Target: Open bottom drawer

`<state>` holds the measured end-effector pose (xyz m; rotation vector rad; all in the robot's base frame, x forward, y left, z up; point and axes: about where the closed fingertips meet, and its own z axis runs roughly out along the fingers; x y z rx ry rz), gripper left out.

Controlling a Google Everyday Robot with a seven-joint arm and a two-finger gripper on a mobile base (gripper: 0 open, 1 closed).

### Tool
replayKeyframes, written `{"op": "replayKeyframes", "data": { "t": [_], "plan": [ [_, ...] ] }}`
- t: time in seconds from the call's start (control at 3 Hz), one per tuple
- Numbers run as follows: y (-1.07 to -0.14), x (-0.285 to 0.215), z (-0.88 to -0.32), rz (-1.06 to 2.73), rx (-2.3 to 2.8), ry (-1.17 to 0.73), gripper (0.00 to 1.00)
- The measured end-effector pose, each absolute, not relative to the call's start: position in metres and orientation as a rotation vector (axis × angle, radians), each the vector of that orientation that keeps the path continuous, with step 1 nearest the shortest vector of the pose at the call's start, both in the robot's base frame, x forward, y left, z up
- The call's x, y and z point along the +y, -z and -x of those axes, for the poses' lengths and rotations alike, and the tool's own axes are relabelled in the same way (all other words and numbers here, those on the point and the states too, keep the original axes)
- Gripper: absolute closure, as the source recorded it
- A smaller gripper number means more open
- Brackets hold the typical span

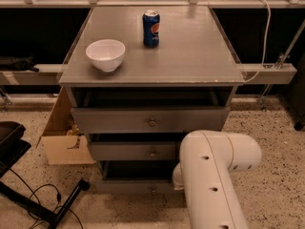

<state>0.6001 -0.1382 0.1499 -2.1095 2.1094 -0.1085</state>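
The grey cabinet (190, 51) has three drawers. The bottom drawer (136, 186) is the lowest one, a narrow flat grey front just above the floor with a dark gap above it. Its right end is hidden behind my white arm (214, 175). The middle drawer (133, 151) and the wider top drawer (119, 120) each show a small round knob. My gripper is hidden behind the white arm link, somewhere low at the cabinet's front right by the bottom drawer.
A white bowl (105, 55) and a blue soda can (151, 28) stand on the cabinet top. An open cardboard box (62, 137) sits on the floor at the cabinet's left. A black stand with cables (28, 199) is at the lower left. A rail (267, 73) runs behind.
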Motion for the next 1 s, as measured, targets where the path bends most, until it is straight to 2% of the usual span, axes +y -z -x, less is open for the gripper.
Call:
{"op": "replayKeyframes", "data": {
  "t": [0.67,1.0],
  "plan": [
    [-0.1497,-0.1411,-0.5868,2.111,2.125,0.091,1.0],
    [-0.1497,-0.1411,-0.5868,2.111,2.125,0.091,0.81]
  ]
}}
